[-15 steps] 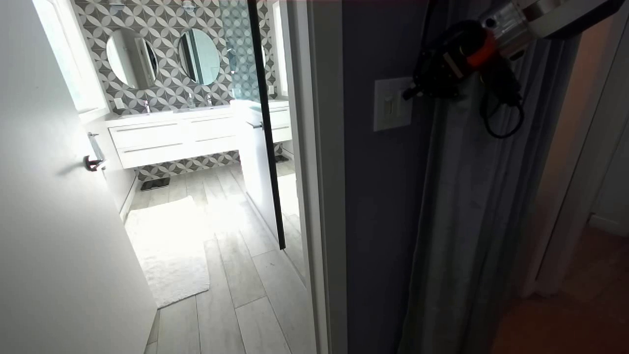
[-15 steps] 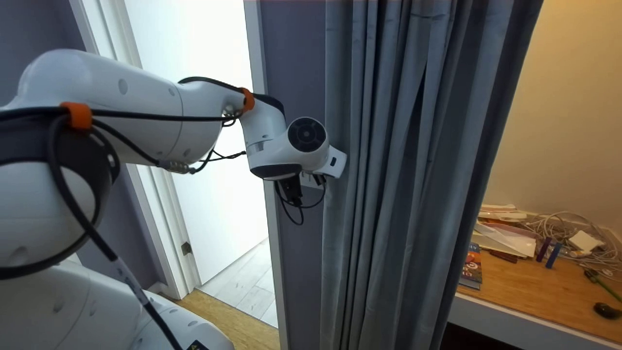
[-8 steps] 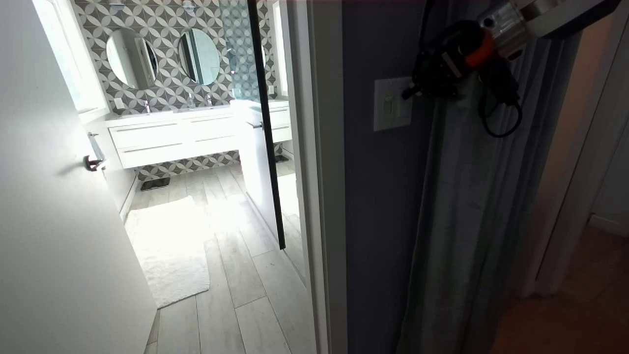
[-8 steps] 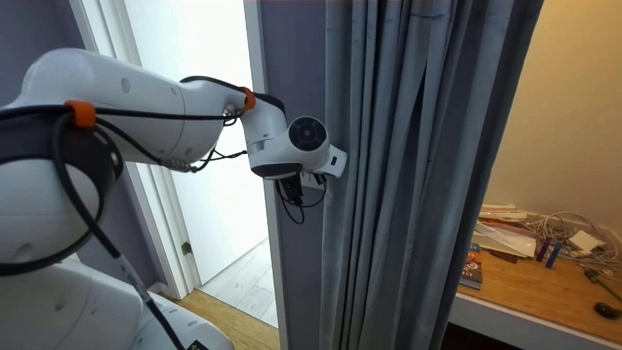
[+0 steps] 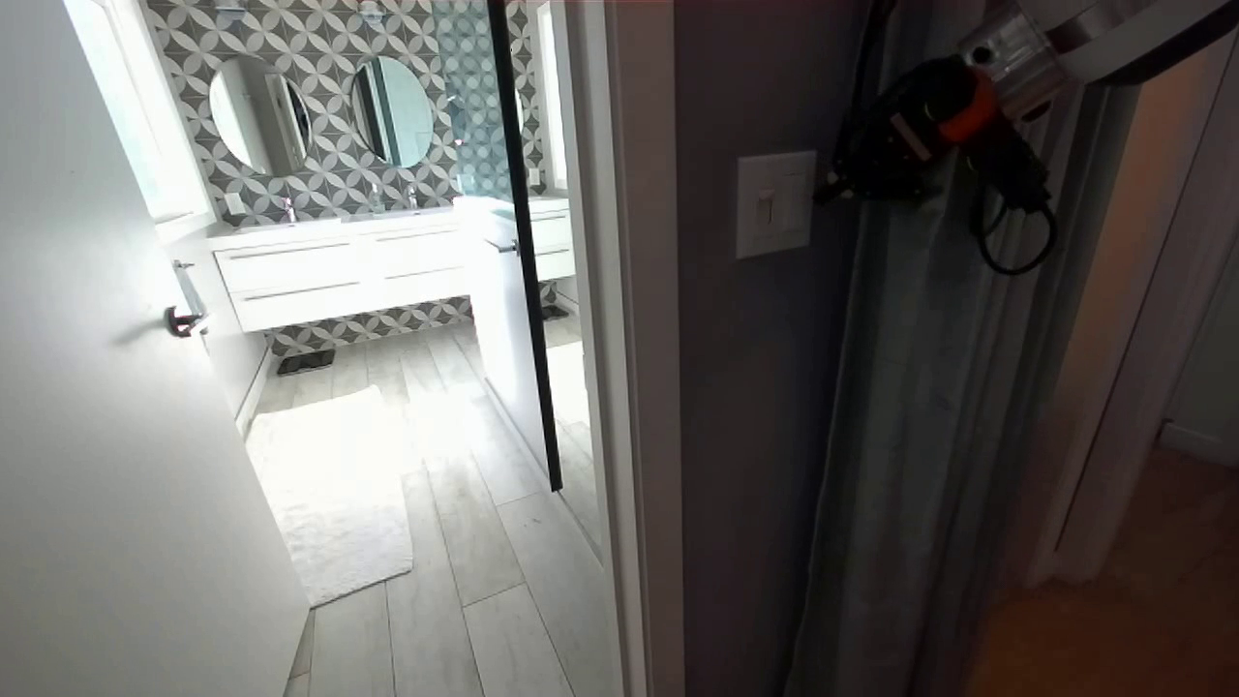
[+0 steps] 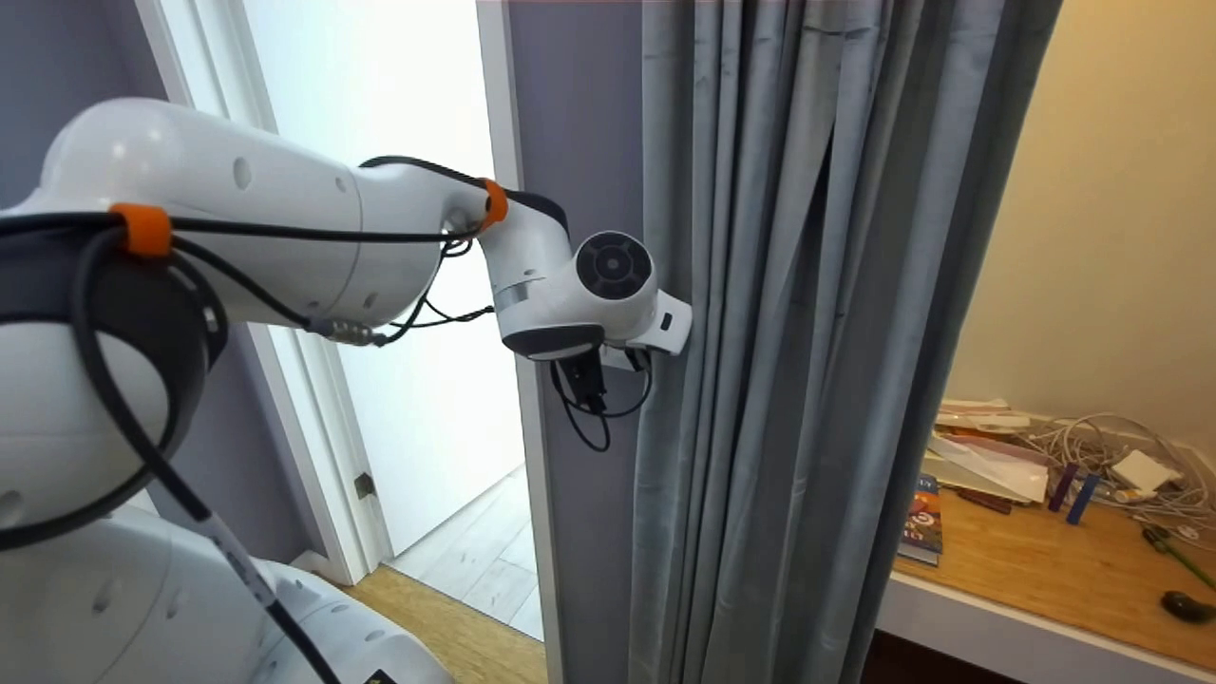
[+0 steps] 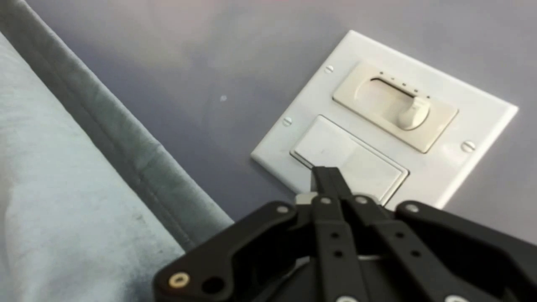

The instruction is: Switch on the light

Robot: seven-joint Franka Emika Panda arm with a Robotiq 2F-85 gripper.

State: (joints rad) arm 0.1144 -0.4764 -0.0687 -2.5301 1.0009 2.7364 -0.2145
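The switch plate (image 7: 373,134) is smooth plastic with a slight gloss, its rocker (image 7: 348,151) likewise smooth plastic. The jaws look matt, set with shiny metal bolts (image 7: 179,279). The curtain (image 6: 760,380) is soft-napped cloth (velvet, by the look of it). The arm (image 6: 294,190) looks like glossy plastic, the worktop (image 6: 1064,570) like smooth wood.

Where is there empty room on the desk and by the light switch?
Bare desk lies between the book, blue stick and dark rounded thing; papers and cables crowd the back. By the switch plate, the wall is bare toward the door frame; the robot's hand and curtain crowd the other side.
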